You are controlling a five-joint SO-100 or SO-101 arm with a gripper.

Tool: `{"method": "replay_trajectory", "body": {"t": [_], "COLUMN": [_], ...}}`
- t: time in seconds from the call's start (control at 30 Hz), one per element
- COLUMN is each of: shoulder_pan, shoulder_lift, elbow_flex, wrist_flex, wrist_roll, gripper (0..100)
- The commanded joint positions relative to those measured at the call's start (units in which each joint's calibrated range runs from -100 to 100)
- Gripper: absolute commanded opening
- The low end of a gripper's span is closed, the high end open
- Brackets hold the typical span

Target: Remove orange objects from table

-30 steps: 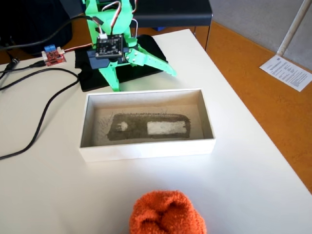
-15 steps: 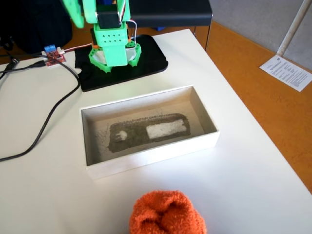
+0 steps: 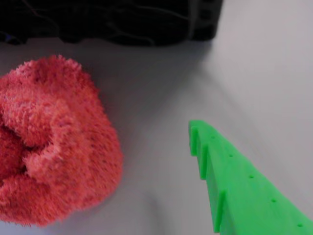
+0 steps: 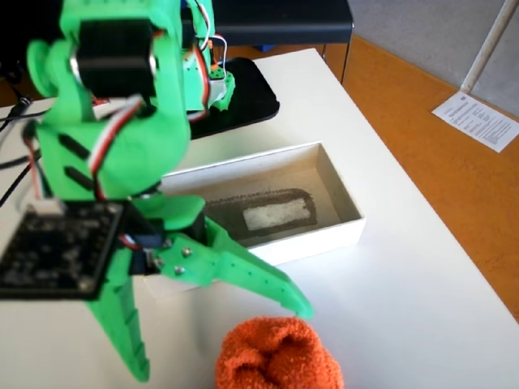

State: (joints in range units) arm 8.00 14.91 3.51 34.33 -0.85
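The orange ball (image 4: 280, 363), a fuzzy bunched cloth ball, lies on the white table (image 4: 413, 308) at the near edge of the fixed view. In the wrist view it (image 3: 54, 142) fills the left side and looks reddish. My green gripper (image 4: 220, 340) is open and hangs just above and left of the ball, with its jaws spread wide. One fingertip (image 4: 298, 308) is over the ball's top and the other (image 4: 138, 369) is well to its left. The wrist view shows only one toothed green finger (image 3: 234, 181), right of the ball and apart from it.
A shallow white box (image 4: 345, 235) stands just behind the ball, holding a dark grey pad with a white patch (image 4: 276, 215). A black mat (image 4: 251, 97) carries the arm's base at the back. The table's right edge (image 4: 454, 243) drops to orange floor with a paper sheet (image 4: 478, 117).
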Motion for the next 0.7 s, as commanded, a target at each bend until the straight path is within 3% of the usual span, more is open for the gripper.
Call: {"method": "replay_trajectory", "body": {"t": [0.0, 0.27, 0.6, 0.63, 0.67], "shoulder_pan": [-2.2, -8.8, -8.3, -7.8, -7.3], "shoulder_lift": [2.9, 11.8, 15.6, 15.7, 15.8], "elbow_flex": [-5.5, -16.5, -14.0, -13.3, -12.7], "wrist_flex": [-2.6, -2.1, -2.3, -2.3, -2.3], "wrist_roll": [0.2, -0.3, 0.2, 0.4, 0.8], "gripper": [60, 60, 60, 59, 51]}}
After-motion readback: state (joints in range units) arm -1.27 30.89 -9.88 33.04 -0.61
